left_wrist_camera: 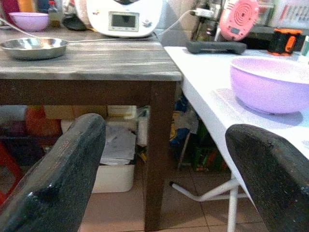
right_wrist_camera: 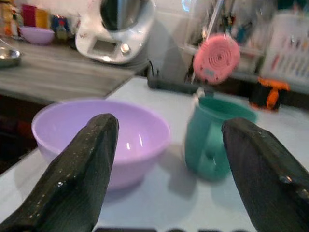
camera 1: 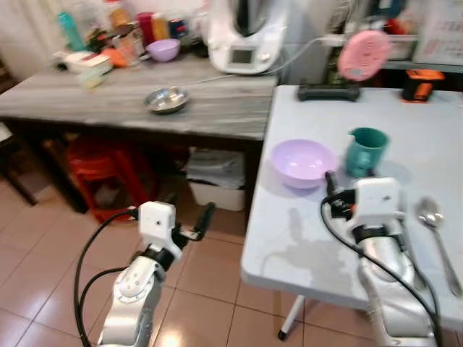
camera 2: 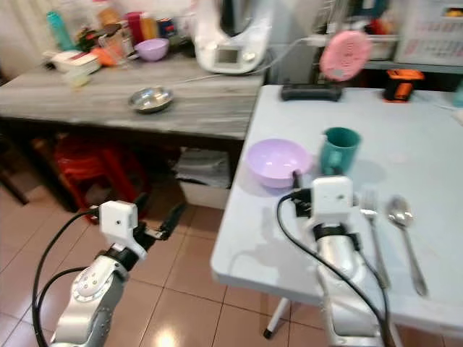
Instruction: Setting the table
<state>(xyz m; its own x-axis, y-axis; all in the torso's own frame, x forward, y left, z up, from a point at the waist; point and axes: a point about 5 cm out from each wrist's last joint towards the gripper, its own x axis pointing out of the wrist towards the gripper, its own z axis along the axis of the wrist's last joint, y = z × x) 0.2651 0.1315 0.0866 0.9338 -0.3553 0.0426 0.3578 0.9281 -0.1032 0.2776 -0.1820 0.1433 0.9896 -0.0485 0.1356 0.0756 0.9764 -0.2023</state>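
Pale blue-white folding table (camera 1: 318, 246) as landmark: lavender plastic bowl (camera 1: 302, 163) near its left edge, teal plastic mug (camera 1: 364, 150) just right of bowl, steel spoon (camera 1: 432, 217) and fork (camera 2: 370, 210) further right. Right gripper (right_wrist_camera: 164, 159) over table, fingers spread, empty, aimed between bowl and mug. Left gripper (left_wrist_camera: 164, 159) off table's left edge, likewise spread and empty. Best to centre on one item before closing, or risk nudging both.

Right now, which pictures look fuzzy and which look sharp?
Left wrist view is sharpest: the steel dish and wooden table edge look crisp. Right wrist view is soft, with the pink fan smeared. Both eye views are slightly hazy; the spoon blurs toward the edge.
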